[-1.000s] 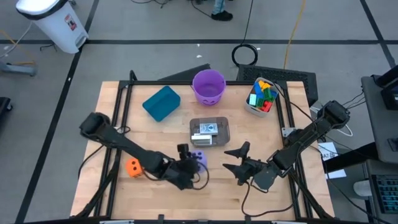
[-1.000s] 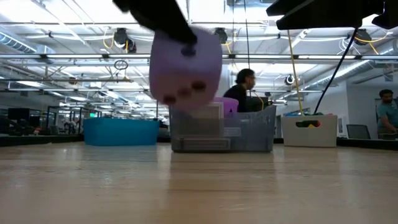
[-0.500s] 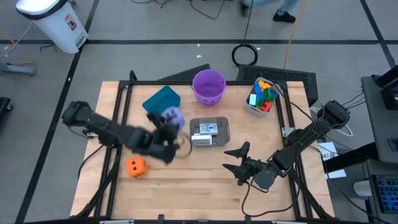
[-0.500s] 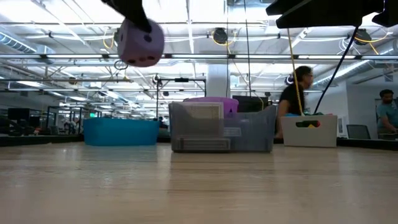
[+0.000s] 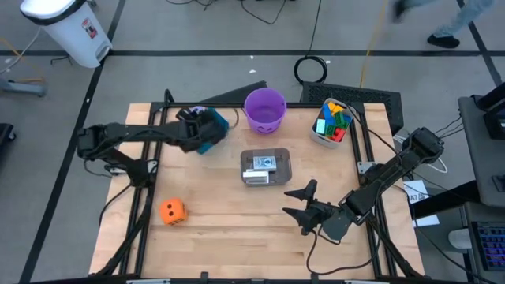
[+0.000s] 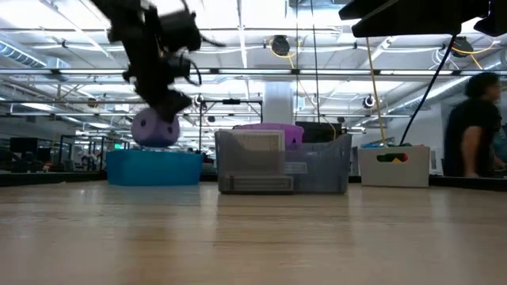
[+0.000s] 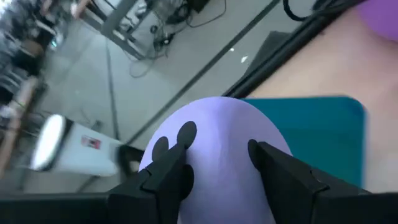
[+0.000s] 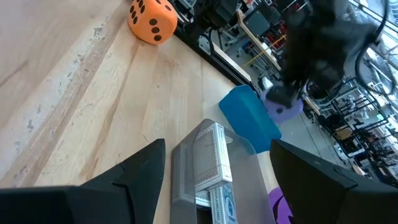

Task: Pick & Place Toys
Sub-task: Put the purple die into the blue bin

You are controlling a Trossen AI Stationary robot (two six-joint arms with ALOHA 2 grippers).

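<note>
The left end effector (image 7: 217,171) grips the soft purple die (image 7: 214,155) above the teal rectangular bin (image 5: 207,131) at ten o'clock on the table (image 5: 229,237), likely for dropping in. The right end effector (image 5: 298,201), spread wide, waits at five o'clock.

I count two soft dice, one orange (image 5: 172,211) and one purple (image 6: 154,130), one teal plastic bin (image 5: 210,129), one purple bucket (image 5: 264,110), one clear plastic tub, one whitish bin of coloured blocks.

Bright overhead lighting, soft shadows; left arm (image 6: 154,47) & wrist bg motion-blurred.
</note>
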